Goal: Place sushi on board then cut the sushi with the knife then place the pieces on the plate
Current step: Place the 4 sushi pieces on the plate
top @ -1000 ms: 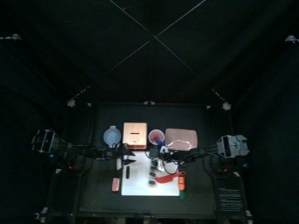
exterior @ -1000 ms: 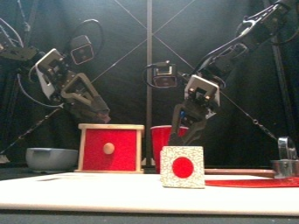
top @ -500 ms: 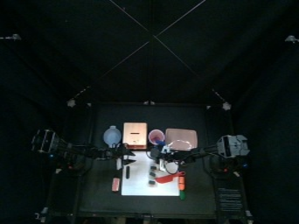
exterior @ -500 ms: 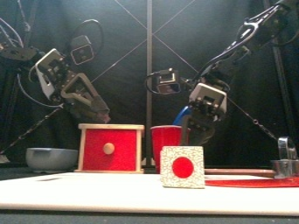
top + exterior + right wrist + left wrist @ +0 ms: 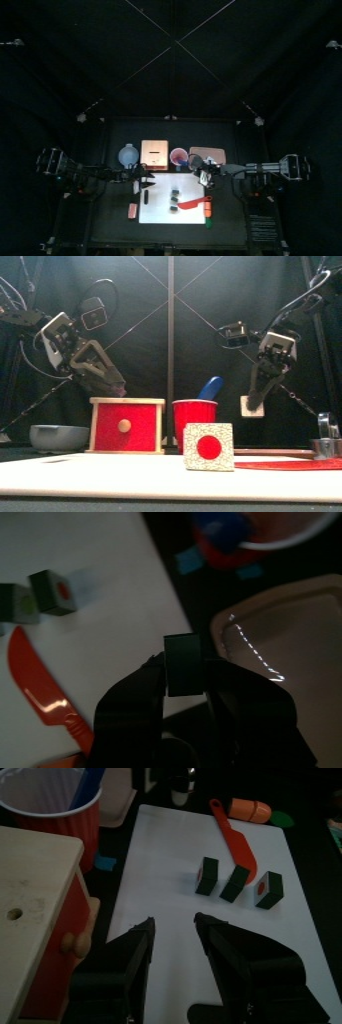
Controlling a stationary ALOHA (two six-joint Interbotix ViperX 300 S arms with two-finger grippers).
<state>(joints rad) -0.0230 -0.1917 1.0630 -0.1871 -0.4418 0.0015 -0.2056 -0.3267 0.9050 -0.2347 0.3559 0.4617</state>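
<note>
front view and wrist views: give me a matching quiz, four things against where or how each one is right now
Things:
1. red knife
2. blue knife
3. right pincer
4. blue-grey bowl

States:
A. standing in the red cup
B. on the table beside the wooden box
C. lying flat on the white board
D. shut on a sushi piece

Pairs: 1-C, 2-A, 3-D, 4-B
</note>
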